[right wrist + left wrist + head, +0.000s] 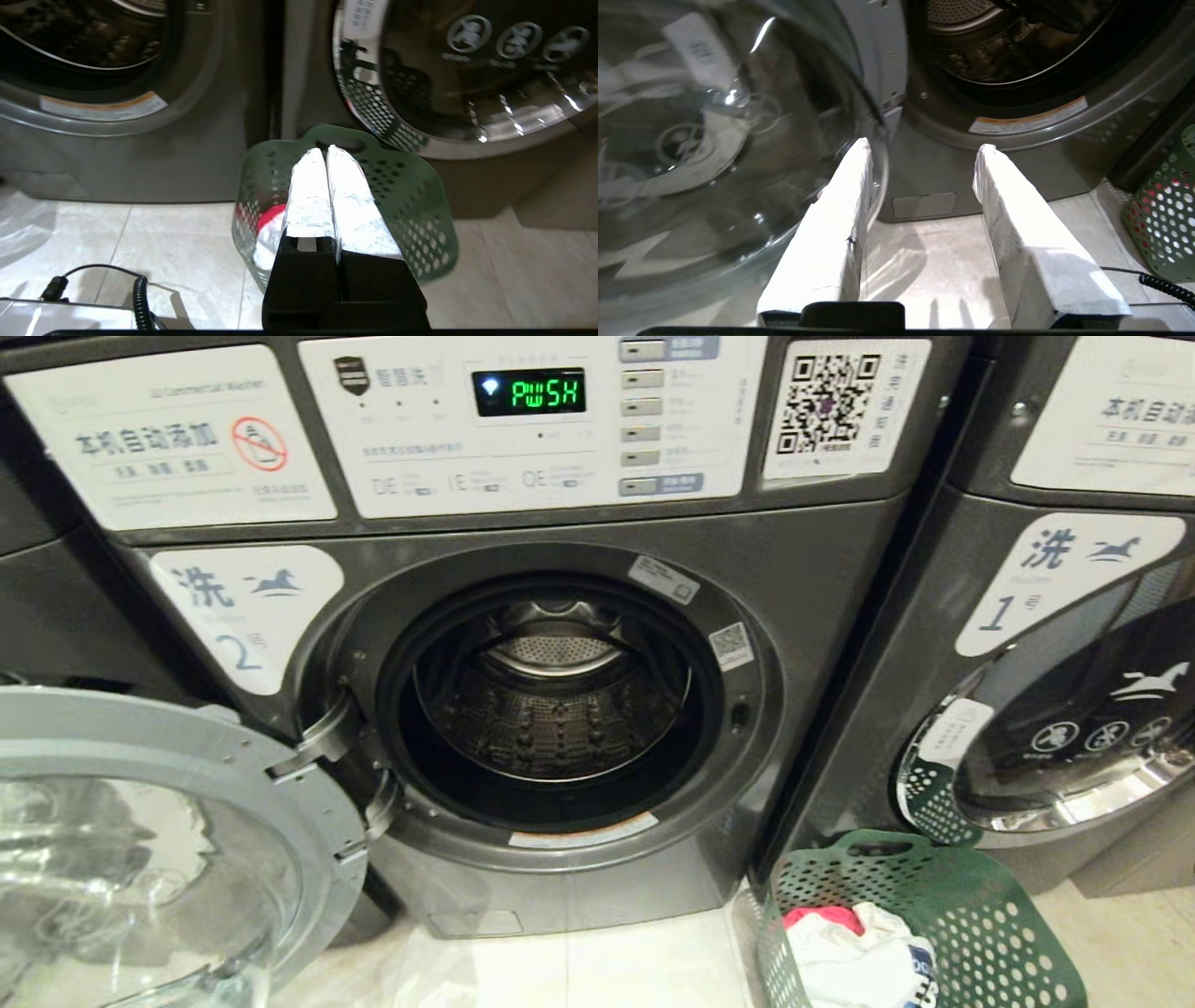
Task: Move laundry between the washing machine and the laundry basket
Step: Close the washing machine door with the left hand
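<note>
The washing machine is faced frontally, door swung leftward; the laundry basket stands upright beside it. Left tool is spread; right tool pressed together

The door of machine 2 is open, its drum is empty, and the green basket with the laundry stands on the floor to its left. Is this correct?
Not quite: the head view shows the basket to the right of machine 2, in front of machine 1. The rest is correct.

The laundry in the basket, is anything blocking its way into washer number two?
Nothing visible does. The washing machine has its door swung fully open, the drum looks empty, and the laundry sits uncovered in the laundry basket beside it.
</note>
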Motion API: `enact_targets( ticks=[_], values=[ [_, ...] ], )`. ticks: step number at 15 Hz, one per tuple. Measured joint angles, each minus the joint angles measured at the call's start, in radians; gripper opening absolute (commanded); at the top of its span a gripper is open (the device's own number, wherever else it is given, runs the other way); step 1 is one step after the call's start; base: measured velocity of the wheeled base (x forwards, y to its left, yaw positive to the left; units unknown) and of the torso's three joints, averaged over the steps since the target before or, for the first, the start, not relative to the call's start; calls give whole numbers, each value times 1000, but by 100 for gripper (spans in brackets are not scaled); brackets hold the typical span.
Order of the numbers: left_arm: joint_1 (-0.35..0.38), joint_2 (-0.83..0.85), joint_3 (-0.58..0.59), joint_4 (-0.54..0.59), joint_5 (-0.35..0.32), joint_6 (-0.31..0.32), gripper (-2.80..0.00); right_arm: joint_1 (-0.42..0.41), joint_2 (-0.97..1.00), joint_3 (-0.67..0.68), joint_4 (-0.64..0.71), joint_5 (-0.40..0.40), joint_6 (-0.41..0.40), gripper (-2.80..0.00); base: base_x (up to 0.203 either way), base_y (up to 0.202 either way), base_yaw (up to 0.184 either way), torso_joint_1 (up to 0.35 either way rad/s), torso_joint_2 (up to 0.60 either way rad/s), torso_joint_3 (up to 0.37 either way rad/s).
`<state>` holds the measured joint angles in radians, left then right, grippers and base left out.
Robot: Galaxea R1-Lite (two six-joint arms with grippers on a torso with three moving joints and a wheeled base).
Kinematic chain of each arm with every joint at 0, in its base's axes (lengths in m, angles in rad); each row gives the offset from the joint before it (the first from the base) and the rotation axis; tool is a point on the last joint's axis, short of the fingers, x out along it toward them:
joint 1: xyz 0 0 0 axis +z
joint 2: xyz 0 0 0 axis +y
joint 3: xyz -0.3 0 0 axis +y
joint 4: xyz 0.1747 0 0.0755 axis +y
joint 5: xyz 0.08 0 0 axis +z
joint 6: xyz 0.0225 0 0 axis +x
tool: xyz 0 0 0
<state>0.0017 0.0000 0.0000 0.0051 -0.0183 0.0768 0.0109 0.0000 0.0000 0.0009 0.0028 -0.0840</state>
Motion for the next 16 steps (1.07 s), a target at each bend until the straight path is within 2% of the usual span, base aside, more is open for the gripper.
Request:
enact_targets(
  ticks=[8, 16],
  values=[
    [-1, 0, 0, -1, 1, -3, -280, -1, 0, 0, 0, 0, 1, -280, 0, -2, 13, 0, 0, 0],
    [0, 0, 0, -1, 0, -1, -280, -1, 0, 0, 0, 0, 1, -280, -166, 0, 8, 2, 2, 1]
  ],
)
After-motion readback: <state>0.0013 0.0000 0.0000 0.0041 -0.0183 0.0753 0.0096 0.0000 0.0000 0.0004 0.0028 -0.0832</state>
